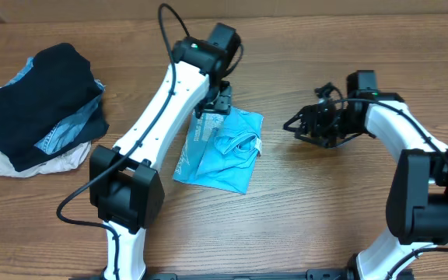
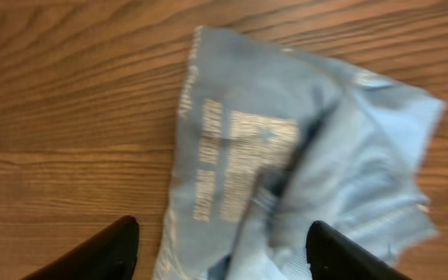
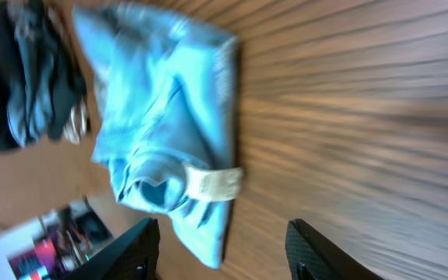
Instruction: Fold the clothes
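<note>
The sky-blue T-shirt (image 1: 220,149) lies folded into a small bundle at the table's middle, white lettering on its left part, collar and label on top. It also shows in the left wrist view (image 2: 286,148) and in the right wrist view (image 3: 162,117). My left gripper (image 1: 218,101) hovers open over the shirt's far edge; its fingers (image 2: 224,253) straddle the cloth without holding it. My right gripper (image 1: 300,128) is open and empty, to the right of the shirt; its fingers (image 3: 224,253) point at the shirt. A pile of black, denim-blue and cream garments (image 1: 41,105) sits far left.
Bare wooden table (image 1: 325,202) surrounds the shirt. The pile lies at the left edge. Both arm bases stand at the front edge. A black cable runs from the left arm.
</note>
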